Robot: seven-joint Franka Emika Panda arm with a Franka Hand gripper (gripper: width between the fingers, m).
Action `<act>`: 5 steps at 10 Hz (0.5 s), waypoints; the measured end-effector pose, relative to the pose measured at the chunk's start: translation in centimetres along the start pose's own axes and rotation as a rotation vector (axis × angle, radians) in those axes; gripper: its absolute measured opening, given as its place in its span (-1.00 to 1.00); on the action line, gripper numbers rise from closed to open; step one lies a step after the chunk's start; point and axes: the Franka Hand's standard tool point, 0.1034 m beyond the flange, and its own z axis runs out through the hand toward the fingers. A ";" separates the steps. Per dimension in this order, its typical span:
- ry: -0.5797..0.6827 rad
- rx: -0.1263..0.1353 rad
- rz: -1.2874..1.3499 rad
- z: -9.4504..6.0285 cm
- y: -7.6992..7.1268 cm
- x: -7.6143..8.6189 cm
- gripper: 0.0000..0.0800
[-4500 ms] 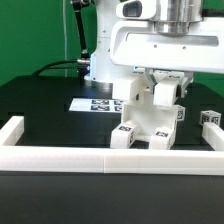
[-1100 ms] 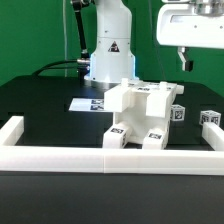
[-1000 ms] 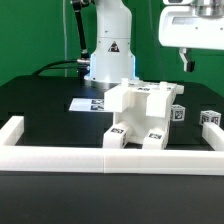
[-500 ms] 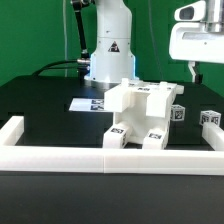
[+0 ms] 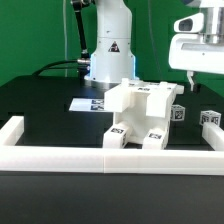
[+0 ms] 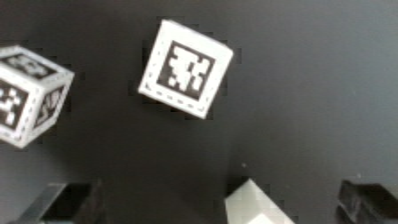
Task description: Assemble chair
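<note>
The partly built white chair (image 5: 145, 115) stands in the middle of the black table, with tagged blocky parts joined together. A loose white tagged piece (image 5: 210, 120) lies at the exterior view's right. My gripper (image 5: 192, 78) hangs high above the table, to the right of the chair and clear of it. In the wrist view my gripper (image 6: 217, 202) is open and empty, with a dark finger (image 6: 68, 200) at each side. Below it lie a white tagged face (image 6: 187, 68), a tagged white block (image 6: 32, 92) and a white corner (image 6: 263, 205).
The long white border rail (image 5: 110, 160) runs along the table's front, with raised ends at both sides. The marker board (image 5: 88, 103) lies flat behind the chair. The arm's white base (image 5: 105, 50) stands at the back.
My gripper was down on the chair, then rose off it and moved to the exterior view's right. The chair stays where it was left.
</note>
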 end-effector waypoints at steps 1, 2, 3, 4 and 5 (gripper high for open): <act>0.002 -0.008 -0.005 0.7 0.1 -0.2 0.62; 0.002 -0.015 -0.012 1.3 0.2 -0.6 0.62; 0.001 -0.024 -0.018 1.8 0.3 -0.9 0.62; 0.003 -0.029 -0.020 2.2 0.5 -1.0 0.62; 0.004 -0.037 -0.023 2.8 0.7 -1.1 0.62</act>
